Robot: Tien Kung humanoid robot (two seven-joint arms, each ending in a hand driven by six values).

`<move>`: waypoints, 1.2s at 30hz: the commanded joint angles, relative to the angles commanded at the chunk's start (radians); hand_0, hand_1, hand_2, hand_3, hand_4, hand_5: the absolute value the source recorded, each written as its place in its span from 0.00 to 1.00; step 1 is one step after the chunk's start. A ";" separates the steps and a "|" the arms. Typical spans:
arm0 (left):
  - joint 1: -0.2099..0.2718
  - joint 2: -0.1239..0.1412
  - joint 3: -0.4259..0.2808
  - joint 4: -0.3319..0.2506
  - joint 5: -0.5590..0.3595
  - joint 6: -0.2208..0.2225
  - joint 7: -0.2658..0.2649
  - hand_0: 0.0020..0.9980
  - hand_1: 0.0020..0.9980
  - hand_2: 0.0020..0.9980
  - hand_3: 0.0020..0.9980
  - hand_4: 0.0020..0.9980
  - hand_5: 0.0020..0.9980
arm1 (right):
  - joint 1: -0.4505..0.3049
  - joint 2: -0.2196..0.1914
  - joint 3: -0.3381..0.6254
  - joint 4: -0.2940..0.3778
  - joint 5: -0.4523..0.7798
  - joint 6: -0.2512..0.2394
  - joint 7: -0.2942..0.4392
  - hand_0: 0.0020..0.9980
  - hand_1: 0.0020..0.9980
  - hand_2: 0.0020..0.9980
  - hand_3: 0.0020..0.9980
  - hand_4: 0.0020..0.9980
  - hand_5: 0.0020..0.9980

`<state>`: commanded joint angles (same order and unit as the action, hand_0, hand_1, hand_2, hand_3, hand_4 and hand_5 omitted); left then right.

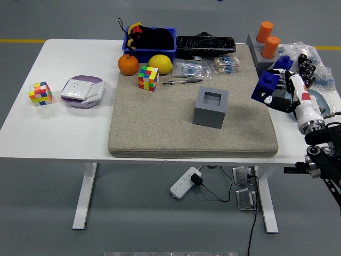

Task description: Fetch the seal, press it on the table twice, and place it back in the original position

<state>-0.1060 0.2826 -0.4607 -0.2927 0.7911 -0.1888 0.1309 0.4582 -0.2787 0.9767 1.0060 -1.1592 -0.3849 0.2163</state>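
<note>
Biggest risk imo: the small blue block-shaped seal point(266, 86) is only pinched at one end by the right hand point(281, 96), so a crooked press could twist it loose. It's held off the beige fabric mat point(160, 125), with its open grey square holder point(211, 107) well off to the hand's left. The white forearm angles up from the lower right, fingers point(278, 102) curled around the seal.

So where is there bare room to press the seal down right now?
The mat is bare left of and in front of the grey holder; the white table is open below the purple box. The back edge and right end are crowded.
</note>
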 joint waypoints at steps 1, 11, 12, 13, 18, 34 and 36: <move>0.000 0.000 0.000 0.000 0.000 0.000 0.000 0.83 0.80 0.76 0.82 0.74 0.32 | -0.005 0.001 0.000 -0.004 0.001 0.001 0.001 0.53 0.41 0.43 0.43 0.61 0.00; 0.000 -0.001 -0.002 -0.001 0.003 0.001 -0.001 0.83 0.80 0.76 0.81 0.74 0.32 | -0.039 0.031 -0.024 -0.076 0.044 0.003 0.026 0.53 0.40 0.43 0.43 0.61 0.00; 0.000 -0.001 -0.001 -0.001 0.003 0.001 -0.001 0.83 0.80 0.76 0.81 0.74 0.32 | -0.041 0.034 -0.026 -0.083 0.049 0.003 0.029 0.53 0.40 0.43 0.43 0.61 0.00; 0.000 -0.001 0.001 -0.001 0.003 0.000 0.000 0.83 0.80 0.76 0.81 0.74 0.32 | -0.043 0.038 -0.028 -0.091 0.055 0.003 0.032 0.53 0.40 0.43 0.43 0.61 0.00; 0.000 0.000 0.004 -0.001 0.003 0.000 0.000 0.83 0.80 0.76 0.81 0.74 0.32 | -0.050 0.052 -0.043 -0.120 0.088 0.005 0.047 0.53 0.40 0.43 0.43 0.61 0.00; -0.001 0.004 0.009 -0.004 0.005 0.000 -0.002 0.83 0.80 0.76 0.82 0.74 0.32 | -0.051 0.070 -0.078 -0.178 0.136 0.012 0.064 0.53 0.40 0.43 0.43 0.62 0.00; -0.001 0.004 0.011 -0.004 0.005 0.000 -0.002 0.83 0.80 0.76 0.82 0.74 0.32 | -0.051 0.070 -0.078 -0.178 0.137 0.011 0.064 0.53 0.40 0.43 0.43 0.61 0.00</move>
<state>-0.1071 0.2870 -0.4501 -0.2969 0.7958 -0.1887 0.1292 0.4075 -0.2085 0.8986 0.8281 -1.0224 -0.3735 0.2800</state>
